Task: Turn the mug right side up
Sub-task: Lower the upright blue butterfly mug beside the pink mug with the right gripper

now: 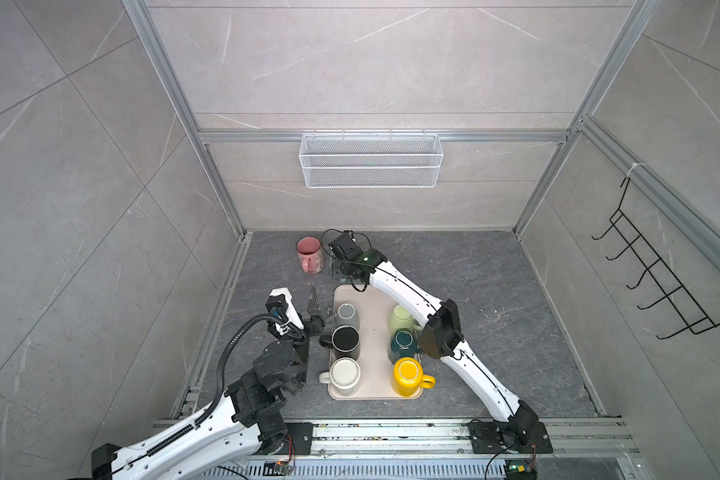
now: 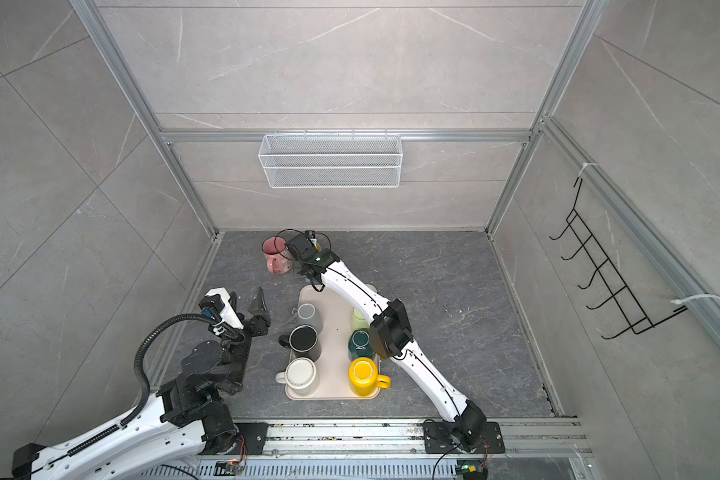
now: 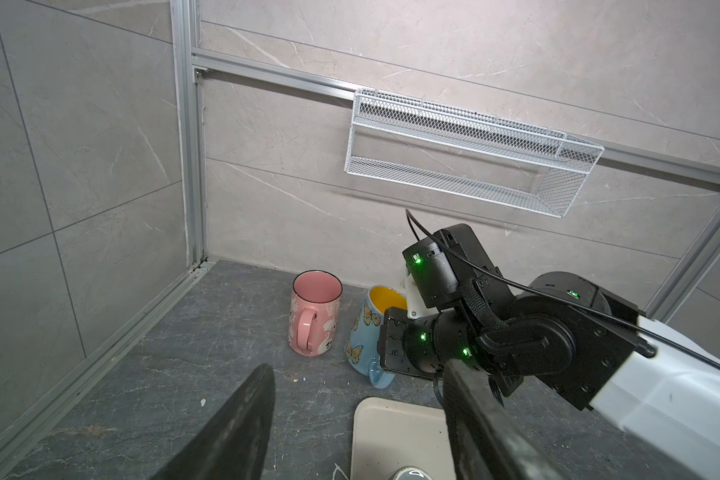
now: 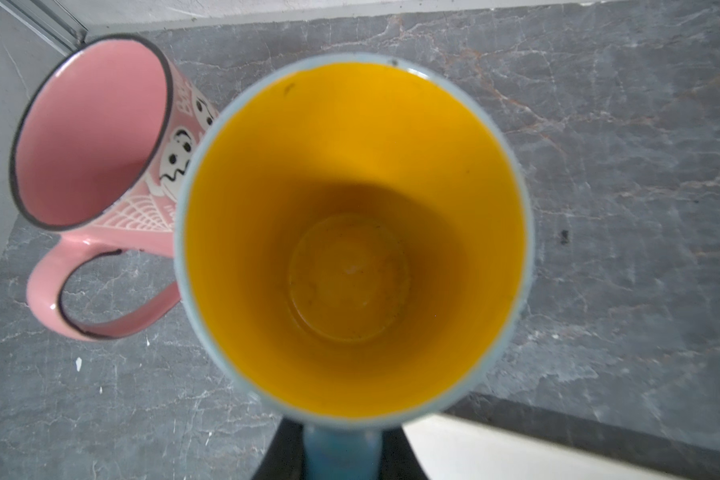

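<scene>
The right gripper (image 4: 339, 453) is clamped on the handle of the light-blue butterfly-print ceramic mug with yellow interior (image 3: 364, 328). This mug is mouth-up but tilted, just beside the upright pink ceramic mug (image 3: 314, 318), beyond the beige plastic tray (image 1: 375, 332). Its base appears to touch the dark grey stone tabletop (image 1: 495, 291). The left gripper (image 3: 358, 368) hovers near the tray with jaws apart, holding nothing.

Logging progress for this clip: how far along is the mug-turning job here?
Done: the pink ceramic mug stands upright on the dark stone table. In hand: the right gripper is shut on the handle of the blue butterfly mug with yellow inside, mouth up but tilted. Remaining: six mugs on the beige tray look upside down; the left gripper is open, empty.
</scene>
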Controlling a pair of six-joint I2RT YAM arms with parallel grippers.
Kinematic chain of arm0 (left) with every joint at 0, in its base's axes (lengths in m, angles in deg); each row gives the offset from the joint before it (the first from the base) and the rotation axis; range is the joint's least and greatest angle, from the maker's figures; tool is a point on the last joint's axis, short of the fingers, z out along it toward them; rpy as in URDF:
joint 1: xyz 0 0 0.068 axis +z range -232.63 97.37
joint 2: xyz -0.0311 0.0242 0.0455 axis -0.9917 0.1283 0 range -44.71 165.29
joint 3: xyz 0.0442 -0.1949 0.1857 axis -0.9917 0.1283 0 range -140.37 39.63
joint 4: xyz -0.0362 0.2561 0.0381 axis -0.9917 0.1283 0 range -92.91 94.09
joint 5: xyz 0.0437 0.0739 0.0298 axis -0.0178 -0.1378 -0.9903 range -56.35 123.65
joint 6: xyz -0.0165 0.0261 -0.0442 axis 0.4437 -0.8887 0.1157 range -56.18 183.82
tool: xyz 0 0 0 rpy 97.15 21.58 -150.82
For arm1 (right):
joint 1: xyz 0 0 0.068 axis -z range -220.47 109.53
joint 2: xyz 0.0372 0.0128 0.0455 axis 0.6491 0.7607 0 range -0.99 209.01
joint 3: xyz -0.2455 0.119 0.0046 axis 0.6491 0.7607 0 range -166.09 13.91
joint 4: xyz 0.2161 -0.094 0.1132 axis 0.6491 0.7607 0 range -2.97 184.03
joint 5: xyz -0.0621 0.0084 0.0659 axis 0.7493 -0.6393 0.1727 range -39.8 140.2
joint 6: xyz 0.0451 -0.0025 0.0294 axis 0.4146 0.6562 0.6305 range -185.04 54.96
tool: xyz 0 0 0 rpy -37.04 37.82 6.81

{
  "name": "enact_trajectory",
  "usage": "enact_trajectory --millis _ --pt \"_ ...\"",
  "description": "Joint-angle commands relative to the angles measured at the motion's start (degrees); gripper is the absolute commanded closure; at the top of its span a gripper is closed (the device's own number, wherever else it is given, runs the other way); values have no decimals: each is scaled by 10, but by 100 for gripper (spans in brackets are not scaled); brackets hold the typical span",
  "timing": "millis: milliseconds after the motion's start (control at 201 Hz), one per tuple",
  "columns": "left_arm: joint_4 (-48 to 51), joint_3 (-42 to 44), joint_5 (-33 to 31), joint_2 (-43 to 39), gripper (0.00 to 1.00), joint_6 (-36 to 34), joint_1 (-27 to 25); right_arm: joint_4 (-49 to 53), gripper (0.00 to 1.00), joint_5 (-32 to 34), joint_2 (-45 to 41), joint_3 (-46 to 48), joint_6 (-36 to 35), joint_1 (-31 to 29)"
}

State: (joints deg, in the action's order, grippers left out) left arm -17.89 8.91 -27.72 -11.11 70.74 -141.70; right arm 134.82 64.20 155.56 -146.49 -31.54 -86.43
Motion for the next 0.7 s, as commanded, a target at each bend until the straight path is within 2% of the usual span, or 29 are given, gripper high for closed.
enact_trajectory --millis 0,453,692 --pt "-13 -2 0 -3 34 12 6 -69 100 22 7 -27 7 -4" --pt "-14 5 5 -3 34 15 27 -96 100 23 18 -28 7 -4" --pt "-12 9 4 -6 34 16 34 -103 91 23 23 -28 6 -4"
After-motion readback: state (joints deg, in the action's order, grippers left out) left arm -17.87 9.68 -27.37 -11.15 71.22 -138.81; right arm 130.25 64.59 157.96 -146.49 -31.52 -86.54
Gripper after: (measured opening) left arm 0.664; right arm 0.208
